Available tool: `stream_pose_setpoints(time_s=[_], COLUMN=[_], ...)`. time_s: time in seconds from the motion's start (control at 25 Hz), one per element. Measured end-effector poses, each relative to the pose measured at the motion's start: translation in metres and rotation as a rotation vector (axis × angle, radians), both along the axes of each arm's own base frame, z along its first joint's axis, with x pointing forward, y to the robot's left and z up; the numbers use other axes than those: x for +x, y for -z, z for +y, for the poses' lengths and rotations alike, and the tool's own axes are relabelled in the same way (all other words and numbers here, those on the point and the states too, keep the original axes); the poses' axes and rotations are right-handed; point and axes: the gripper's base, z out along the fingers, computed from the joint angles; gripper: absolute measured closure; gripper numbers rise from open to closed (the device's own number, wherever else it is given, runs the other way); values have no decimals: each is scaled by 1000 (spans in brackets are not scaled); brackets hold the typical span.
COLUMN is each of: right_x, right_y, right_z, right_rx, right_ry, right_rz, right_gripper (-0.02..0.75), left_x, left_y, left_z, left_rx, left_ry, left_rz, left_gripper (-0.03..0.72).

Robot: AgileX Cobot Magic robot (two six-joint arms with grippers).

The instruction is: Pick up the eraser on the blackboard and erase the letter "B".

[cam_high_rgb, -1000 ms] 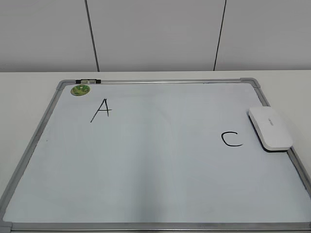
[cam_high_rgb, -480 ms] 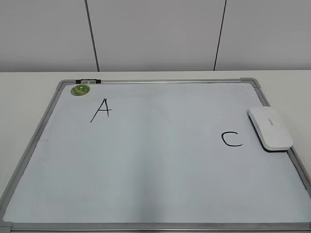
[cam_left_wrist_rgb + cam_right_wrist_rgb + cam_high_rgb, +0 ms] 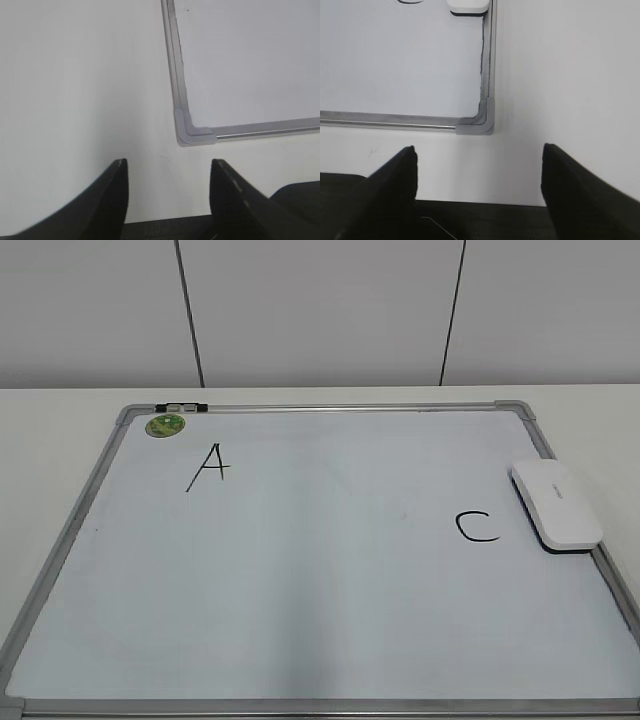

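Observation:
The blackboard [image 3: 300,600] is a white dry-erase board with a silver frame, lying flat on the table. The white eraser [image 3: 556,504] rests on its right edge, next to a black "C" [image 3: 477,527]. A black "A" [image 3: 208,467] is at the upper left. No letter "B" shows on the board. Neither gripper shows in the exterior view. My left gripper [image 3: 169,172] is open and empty over the table, near the board's front left corner [image 3: 192,132]. My right gripper [image 3: 479,160] is open and empty near the front right corner [image 3: 480,125]; the eraser's end [image 3: 467,6] shows at the top.
A round green magnet [image 3: 166,425] sits at the board's top left corner, with a small black and white clip [image 3: 181,406] on the top frame. White table [image 3: 50,440] surrounds the board. A white panelled wall stands behind.

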Motion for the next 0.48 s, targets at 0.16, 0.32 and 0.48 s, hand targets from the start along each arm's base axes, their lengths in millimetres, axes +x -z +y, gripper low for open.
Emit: stream_pose_setpoints(time_s=[0.16,0.32,0.48], right_x=[-10,-27,-44], right_y=[-2,-5,-5], right_z=[0,0,0], right_rx=[0,1,1], right_ry=[0,0,0], right_rz=[-67,-184,-296], right_gripper=[147,146,147], left_x=[-9,-25,-42], left_y=[-3,-6,-7], left_z=[0,0,0], left_rx=[0,1,1], left_ry=[0,0,-1], left_rz=[-63,-167,-272], left_gripper=[313,313,313])
